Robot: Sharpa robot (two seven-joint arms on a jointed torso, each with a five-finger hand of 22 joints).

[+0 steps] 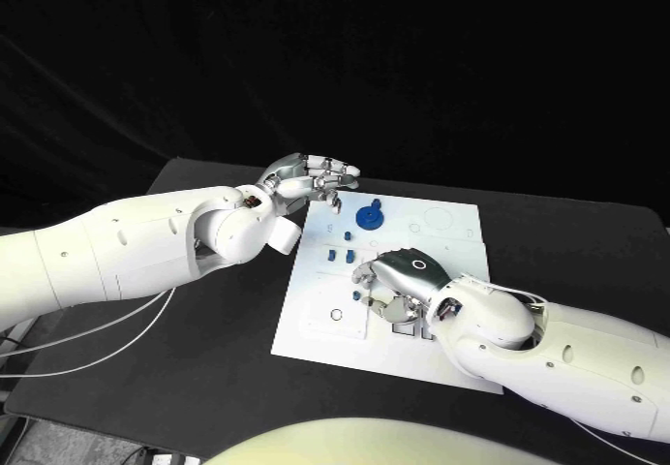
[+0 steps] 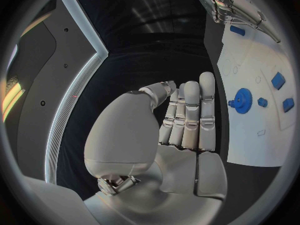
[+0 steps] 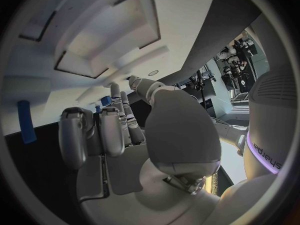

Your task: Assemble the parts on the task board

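Two hands: both over the white task board [image 1: 433, 339] on the black table [image 1: 559, 232].
Left hand [image 1: 310, 177]: at the far left corner of the board, above its edge; the left wrist view shows the fingers [image 2: 190, 112] straight and side by side, thumb alongside, grasping nothing.
Right hand [image 1: 398, 281]: over the middle of the board, back of the hand up, fingers curled downward toward the board; whether anything is held beneath them cannot be told, as the palm hides the spot in the head view and the right wrist view shows nothing clearly pinched.
Blue gear [image 1: 370, 216]: round toothed part on the far half of the board, just right of the left hand's fingertips, apart from them; also seen at [image 2: 242, 100].
Small blue parts [image 1: 340, 254]: a few short pieces standing or lying on the board between the gear and the right hand; exact shapes too small to tell.
Blue peg [image 3: 25, 121]: upright slim piece at the board's edge in the right wrist view.
Recesses [image 1: 408, 329]: rectangular cut-outs in the board, partly covered by the right hand.
Cables [image 1: 98, 334]: thin pale lines hanging below the left arm, off the table's left side.
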